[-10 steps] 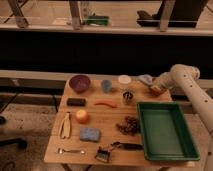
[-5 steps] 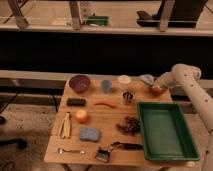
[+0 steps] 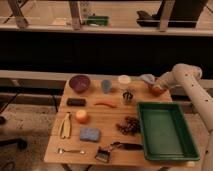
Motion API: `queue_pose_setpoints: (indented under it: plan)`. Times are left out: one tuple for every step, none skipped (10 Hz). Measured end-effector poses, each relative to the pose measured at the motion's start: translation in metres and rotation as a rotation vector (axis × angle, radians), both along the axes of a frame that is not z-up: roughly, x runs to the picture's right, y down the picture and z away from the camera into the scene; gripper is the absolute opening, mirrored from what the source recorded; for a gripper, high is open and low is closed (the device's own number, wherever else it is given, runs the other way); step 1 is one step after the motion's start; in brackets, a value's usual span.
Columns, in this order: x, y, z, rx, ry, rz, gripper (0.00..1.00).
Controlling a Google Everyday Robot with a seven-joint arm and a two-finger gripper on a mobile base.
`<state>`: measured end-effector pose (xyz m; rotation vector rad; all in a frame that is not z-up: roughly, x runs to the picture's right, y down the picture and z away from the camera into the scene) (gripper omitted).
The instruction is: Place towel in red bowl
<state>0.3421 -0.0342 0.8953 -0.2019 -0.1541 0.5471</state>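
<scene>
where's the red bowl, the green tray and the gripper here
red bowl (image 3: 79, 83), camera view, on its inner wall at the table's back left.
green tray (image 3: 165, 150), camera view, on its bare floor.
gripper (image 3: 153, 85), camera view, over the table's back right corner, beside a pale cloth-like thing (image 3: 147, 78).

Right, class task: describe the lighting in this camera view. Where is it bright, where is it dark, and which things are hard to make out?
Camera view: warm, dim light falls on the wooden table; a dark band runs behind it; the floor beyond is brighter. The gripper, at the table's far right corner, is soft and blurred. The red bowl and green tray read clearly.
</scene>
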Motion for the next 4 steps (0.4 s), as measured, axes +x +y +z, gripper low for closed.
queue_pose_setpoints:
  plan:
    - [0.013,-0.008,-0.006,0.027,0.035,0.019,0.52]
    - [0.019,-0.013,-0.008,0.040,0.053,0.029,0.60]
    - [0.025,-0.018,-0.009,0.052,0.069,0.042,0.68]
    - [0.033,-0.025,-0.010,0.061,0.089,0.059,0.77]
